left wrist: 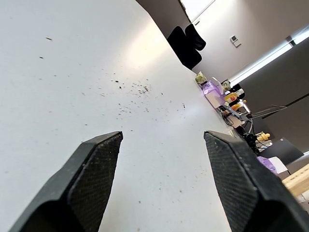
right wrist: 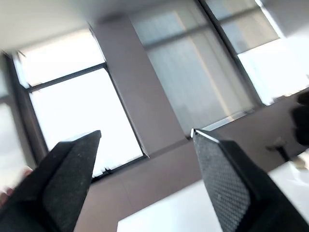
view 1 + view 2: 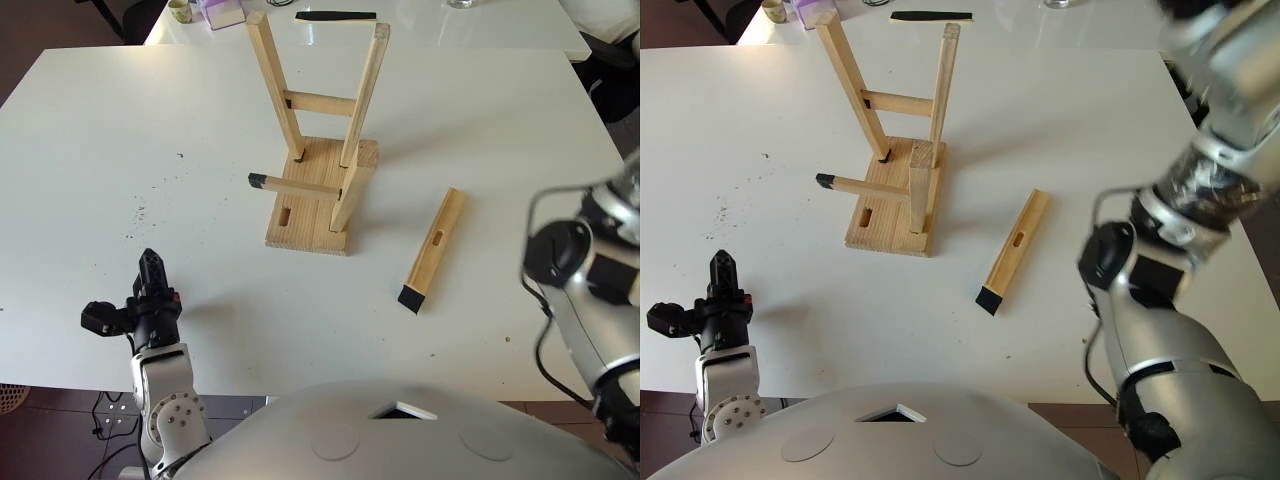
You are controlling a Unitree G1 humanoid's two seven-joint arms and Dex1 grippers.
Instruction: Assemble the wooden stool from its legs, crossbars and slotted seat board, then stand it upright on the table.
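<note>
Left gripper (image 1: 163, 137): near the front edge of the white table (image 3: 100, 150) on the robot's left side, low over the bare top, fingers spread apart, holding nothing. Right gripper (image 2: 146, 133): lifted off the table on the robot's right and pointed up toward the room's windows, fingers spread apart, holding nothing. Dark specks (image 3: 140, 212): scattered on the tabletop beyond the left gripper. Loose leg (image 3: 433, 250): lies flat on the table right of centre, black-capped end nearest the robot, one slot facing up, apart from the other parts. Seat board (image 3: 300, 222): lies flat at mid-table with one open slot (image 3: 285, 215) at its near left. Near right leg (image 3: 350, 195): stands upright in the board. Black-ended bar (image 3: 295, 185): juts from that leg toward the robot's left, level above the board. Two far legs (image 3: 275, 85): stand in the board's far side, leaning slightly, joined partway up by a crossbar (image 3: 320, 102). Second table (image 3: 520, 30): butts against the far edge and carries a flat black strip (image 3: 335, 16), a purple container (image 3: 222, 12) and a small cup (image 3: 180, 10).
</note>
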